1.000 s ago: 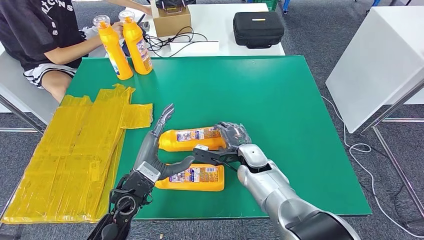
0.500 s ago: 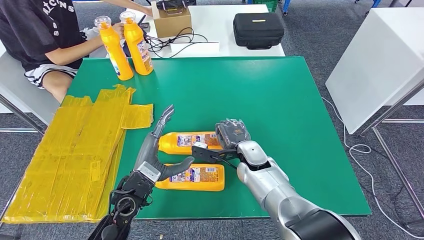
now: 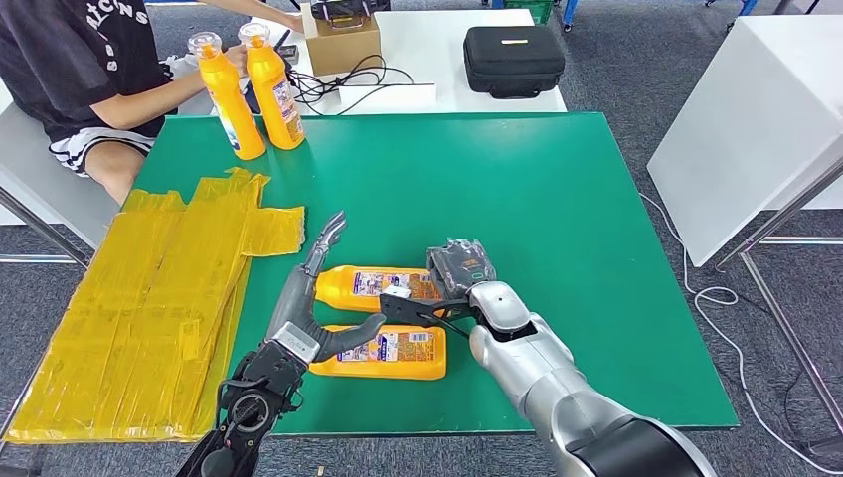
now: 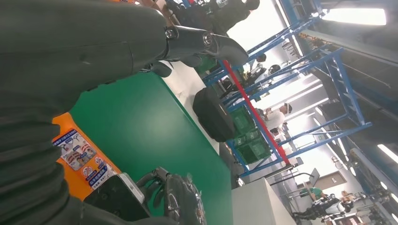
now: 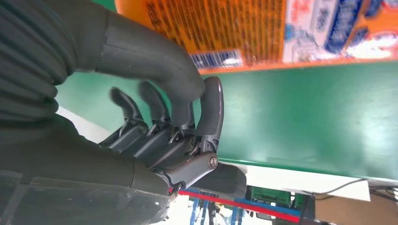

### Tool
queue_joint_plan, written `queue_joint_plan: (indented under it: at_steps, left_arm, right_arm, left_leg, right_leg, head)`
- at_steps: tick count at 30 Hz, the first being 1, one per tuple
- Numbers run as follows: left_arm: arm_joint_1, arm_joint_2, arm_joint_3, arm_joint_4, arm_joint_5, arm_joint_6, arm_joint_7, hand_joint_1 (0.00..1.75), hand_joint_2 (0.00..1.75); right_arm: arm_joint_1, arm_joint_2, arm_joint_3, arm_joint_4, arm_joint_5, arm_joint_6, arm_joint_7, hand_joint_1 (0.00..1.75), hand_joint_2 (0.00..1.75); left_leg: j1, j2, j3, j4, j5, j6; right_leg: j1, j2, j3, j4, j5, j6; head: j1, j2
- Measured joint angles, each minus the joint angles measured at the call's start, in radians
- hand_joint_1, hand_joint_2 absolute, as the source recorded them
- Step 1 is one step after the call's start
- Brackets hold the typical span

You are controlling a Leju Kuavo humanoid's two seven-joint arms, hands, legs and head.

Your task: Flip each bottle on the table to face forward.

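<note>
Two bottles (image 3: 383,318) lie side by side at the bench's (image 3: 557,199) near middle, between the left hand (image 3: 308,308) and right hand (image 3: 452,283); two upright bottles (image 3: 249,89) stand at its far left corner, sheeting (image 3: 149,298) along its left edge

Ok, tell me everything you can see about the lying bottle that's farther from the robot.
The farther bottle is orange plastic, lying on its side on the green table, its printed label facing up. It lies roughly parallel to the nearer lying bottle, apart from it. The right hand covers its right end; whether it grips is unclear. The left hand stands open by its left end.
</note>
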Motion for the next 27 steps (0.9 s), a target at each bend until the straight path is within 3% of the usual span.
queue_joint_plan:
  at_steps: [16, 27]
  left_arm:
    - [-0.001, -0.011, 0.018, 0.003, 0.019, -0.029, 0.017, 0.0, 1.75]
    - [-0.006, -0.018, 0.065, 0.035, 0.085, -0.018, 0.005, 0.0, 1.75]
  right_arm:
    - [0.03, 0.033, -0.015, -0.082, 0.061, -0.05, -0.015, 0.0, 1.75]
    - [0.069, 0.064, -0.015, -0.142, -0.046, -0.018, -0.07, 0.0, 1.75]
  left_leg:
    - [0.0, 0.001, 0.001, 0.0, 0.0, 0.0]
    - [0.0, 0.0, -0.001, 0.0, 0.0, 0.0]
  right_leg:
    - [0.0, 0.0, 0.001, 0.0, 0.0, 0.0]
    - [0.001, 0.0, -0.001, 0.0, 0.0, 0.0]
  head:
    - [0.0, 0.0]
    - [0.0, 0.0]
